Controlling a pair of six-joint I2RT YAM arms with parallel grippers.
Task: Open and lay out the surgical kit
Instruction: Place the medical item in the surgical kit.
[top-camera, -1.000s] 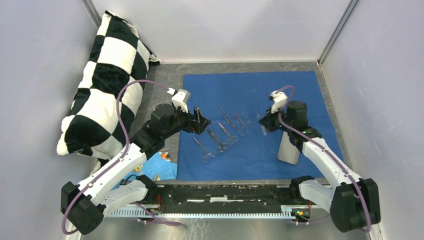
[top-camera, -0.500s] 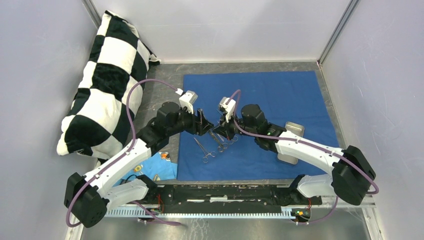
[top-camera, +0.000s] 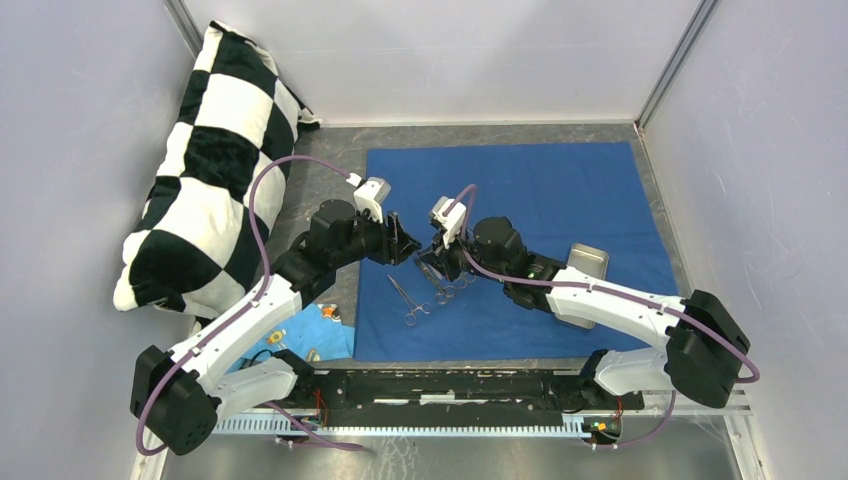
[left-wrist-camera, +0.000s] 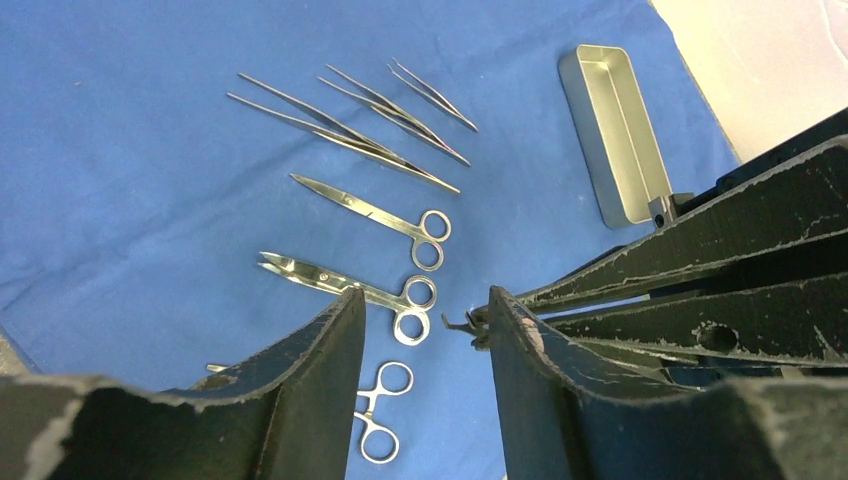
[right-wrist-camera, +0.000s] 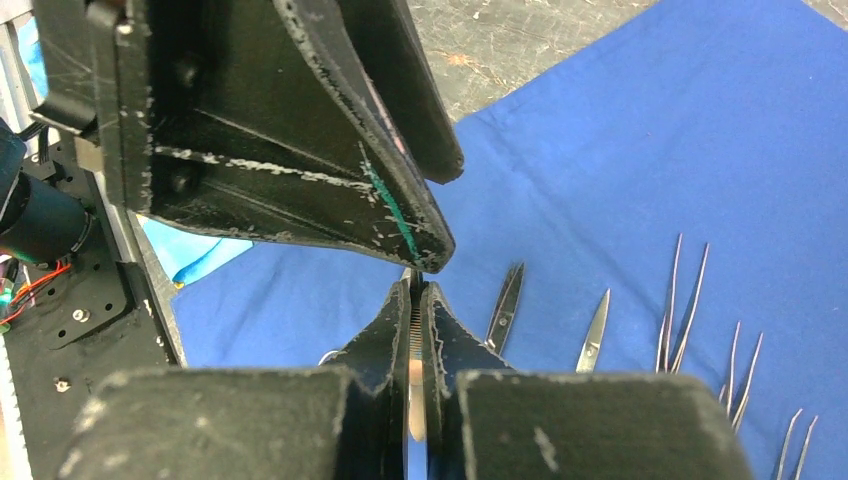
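The dark blue cloth (top-camera: 560, 190) lies spread flat. On it lie several silver instruments (top-camera: 440, 280): tweezers (left-wrist-camera: 350, 130), two scissors (left-wrist-camera: 370, 210) and a ring-handled clamp (left-wrist-camera: 380, 420). The steel tray (top-camera: 587, 262) stands at the right, partly under my right arm, and shows empty in the left wrist view (left-wrist-camera: 610, 130). My left gripper (top-camera: 405, 240) is open and empty above the scissor handles (left-wrist-camera: 425, 298). My right gripper (top-camera: 432, 262) is shut on a thin serrated metal instrument (right-wrist-camera: 414, 330), its tip (right-wrist-camera: 415, 285) just under a left finger (right-wrist-camera: 300, 190).
A black-and-white checkered pillow (top-camera: 210, 150) leans against the left wall. A light blue cloth scrap (top-camera: 310, 330) lies off the cloth's near left corner. The arms' base rail (top-camera: 450, 385) runs along the near edge. Grey walls close in both sides.
My right arm swung left from beside the tray to the row of instruments, meeting the left gripper. The left gripper shifted slightly. The tray is now more covered.
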